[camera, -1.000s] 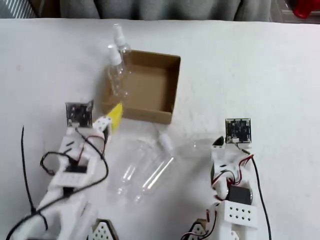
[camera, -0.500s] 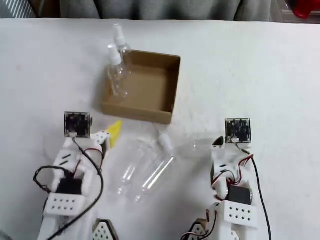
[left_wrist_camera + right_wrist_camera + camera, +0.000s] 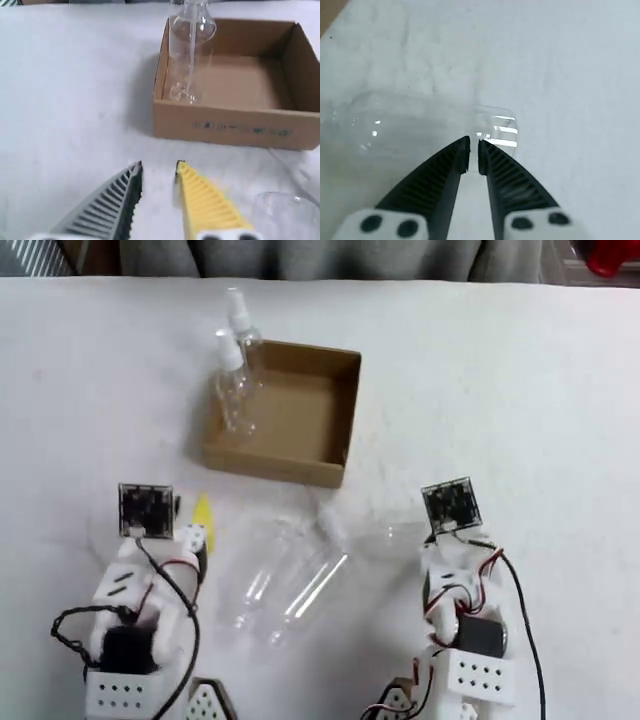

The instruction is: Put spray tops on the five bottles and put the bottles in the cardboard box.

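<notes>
The left gripper [image 3: 159,172] is a narrow way open and empty, near the cardboard box [image 3: 275,465], where two spray-topped bottles [image 3: 235,390] stand at its left wall. Clear bottles [image 3: 285,575] lie on the counter [image 3: 520,370] between the arms. The right gripper [image 3: 473,152] is all but closed on nothing, its tips just beside one of them.

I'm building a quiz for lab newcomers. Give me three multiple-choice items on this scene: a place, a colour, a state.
1. The bottle in the box is: A lying; B upright; C upside down.
2. The left gripper's jaws are: A both black; B both white; C yellow and grey.
3. The lying bottles are: A on the table; B in the box; C behind it.
B: its base is down. C: the left wrist view shows both. A: they lie before the box.
</notes>
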Tool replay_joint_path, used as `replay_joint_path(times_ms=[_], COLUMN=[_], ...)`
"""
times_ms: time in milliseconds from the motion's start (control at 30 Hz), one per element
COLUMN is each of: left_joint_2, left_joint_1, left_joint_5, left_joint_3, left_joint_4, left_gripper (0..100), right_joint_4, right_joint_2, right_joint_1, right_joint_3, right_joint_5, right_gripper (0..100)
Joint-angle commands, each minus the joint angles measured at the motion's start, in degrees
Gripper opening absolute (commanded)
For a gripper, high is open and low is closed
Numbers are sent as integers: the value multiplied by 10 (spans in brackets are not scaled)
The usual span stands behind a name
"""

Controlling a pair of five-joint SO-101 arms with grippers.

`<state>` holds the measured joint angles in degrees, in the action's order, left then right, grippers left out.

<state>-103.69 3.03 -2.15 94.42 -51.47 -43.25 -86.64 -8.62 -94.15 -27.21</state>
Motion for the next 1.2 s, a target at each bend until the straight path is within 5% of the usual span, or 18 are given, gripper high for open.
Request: replay_joint_path(times_ms=[0,367,667,967,1167], left_joint_2=[-2,0,-2,0,0], left_joint_1=[7,34,52,51,52], left_joint_5=[6,49,85,91,115], left_joint_3=[-59,-33,21,25,25], left_joint_4=[-62,-92,-69,-82,-85], left_gripper=[112,112,113,113,113], right_joint_4=[-115,-186,-185,-185,-184], right_joint_2=[-65,-61,204,445,562], right_joint_1=[0,86,201,278,314], right_joint_3=[76,195,351,470,515], right_joint_5=[11,10,18,103,104], right_gripper=[21,24,24,27,191])
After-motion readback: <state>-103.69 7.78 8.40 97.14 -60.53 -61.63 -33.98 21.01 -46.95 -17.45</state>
